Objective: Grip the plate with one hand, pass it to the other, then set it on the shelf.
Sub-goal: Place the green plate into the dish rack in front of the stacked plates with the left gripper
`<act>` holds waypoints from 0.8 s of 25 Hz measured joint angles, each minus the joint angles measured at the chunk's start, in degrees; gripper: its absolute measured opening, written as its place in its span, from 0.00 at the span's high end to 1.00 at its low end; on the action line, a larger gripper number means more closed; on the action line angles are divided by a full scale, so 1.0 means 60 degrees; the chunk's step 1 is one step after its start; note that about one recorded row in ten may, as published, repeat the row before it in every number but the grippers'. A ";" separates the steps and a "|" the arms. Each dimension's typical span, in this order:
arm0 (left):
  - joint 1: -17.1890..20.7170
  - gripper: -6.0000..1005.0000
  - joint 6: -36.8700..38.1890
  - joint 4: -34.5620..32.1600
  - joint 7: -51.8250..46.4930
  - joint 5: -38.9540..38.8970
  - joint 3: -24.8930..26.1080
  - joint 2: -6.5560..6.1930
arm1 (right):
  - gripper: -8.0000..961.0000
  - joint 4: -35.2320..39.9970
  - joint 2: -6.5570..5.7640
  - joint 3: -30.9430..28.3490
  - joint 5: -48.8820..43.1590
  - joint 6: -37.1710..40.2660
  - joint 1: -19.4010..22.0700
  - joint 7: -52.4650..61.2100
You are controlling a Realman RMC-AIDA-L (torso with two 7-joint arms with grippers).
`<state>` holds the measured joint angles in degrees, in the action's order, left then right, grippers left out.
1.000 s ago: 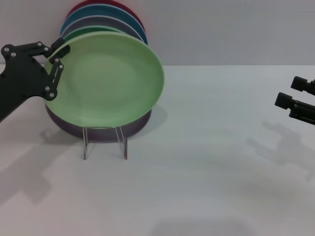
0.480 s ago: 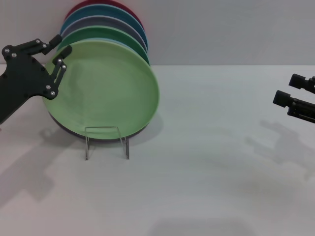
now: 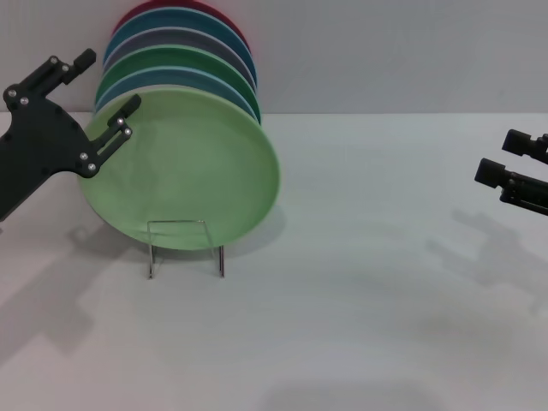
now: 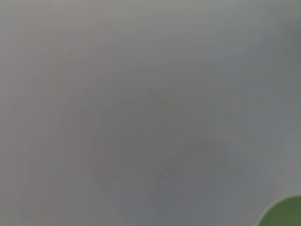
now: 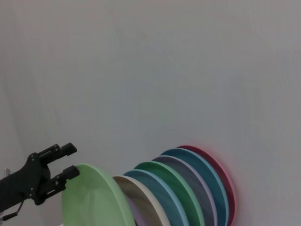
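Note:
The light green plate (image 3: 184, 171) stands upright on the wire shelf (image 3: 184, 248), leaning back on the row of plates. My left gripper (image 3: 107, 83) is open at the plate's upper left rim. One finger (image 3: 124, 111) lies over the plate's front face and the other finger (image 3: 73, 64) is spread up and away behind it. The right wrist view shows the same plate (image 5: 96, 200) and the left gripper (image 5: 71, 160). A sliver of the plate shows in the left wrist view (image 4: 284, 214). My right gripper (image 3: 501, 158) is open and empty at the far right, above the table.
Behind the plate stand several more plates in a row: blue (image 3: 171, 79), darker green (image 3: 163, 60), lavender, teal and crimson (image 3: 184, 7). The white table (image 3: 360, 300) stretches in front and to the right. A plain wall is behind.
The plate has dropped down and left onto the stand, covering the lavender plate below it. My left gripper has opened, its upper finger swinging up off the rim. The right arm has not moved.

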<state>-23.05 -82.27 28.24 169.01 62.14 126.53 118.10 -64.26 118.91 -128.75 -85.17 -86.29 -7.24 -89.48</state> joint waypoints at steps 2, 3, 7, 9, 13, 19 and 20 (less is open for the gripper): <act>0.0056 0.52 0.0007 -0.0003 0.0000 0.0008 -0.0029 0.0008 | 0.16 0.0002 0.0004 -0.0001 -0.0001 -0.0045 0.0010 -0.0001; 0.0089 0.49 0.0010 -0.0005 0.0000 0.0010 -0.0038 0.0015 | 0.16 0.0003 0.0007 -0.0004 0.0000 -0.0071 0.0015 -0.0001; 0.0262 0.40 0.0032 -0.0102 0.0001 0.0009 -0.0054 0.0045 | 0.16 0.0003 0.0005 -0.0012 -0.0001 -0.0091 0.0019 -0.0002; 0.0287 0.40 0.0037 -0.0186 0.0000 0.0010 -0.0059 0.0045 | 0.16 0.0003 -0.0002 -0.0015 0.0000 -0.0091 0.0031 -0.0002; 0.0322 0.40 0.0210 -0.0476 0.0001 0.0015 -0.0073 0.0049 | 0.16 0.0003 -0.0003 -0.0016 -0.0001 -0.0092 0.0046 -0.0002; 0.0427 0.40 0.0266 -0.0621 0.0001 0.0015 -0.0227 0.0075 | 0.15 0.0010 0.0000 -0.0006 -0.0101 -0.0092 0.0037 -0.0002; 0.0454 0.40 0.0273 -0.0633 0.0001 0.0015 -0.0317 0.0078 | 0.15 0.0014 0.0003 -0.0004 -0.0118 -0.0092 0.0033 -0.0002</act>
<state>-20.33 -80.63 24.44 169.02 62.23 124.62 118.57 -64.18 118.93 -128.78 -85.87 -86.84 -7.05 -89.49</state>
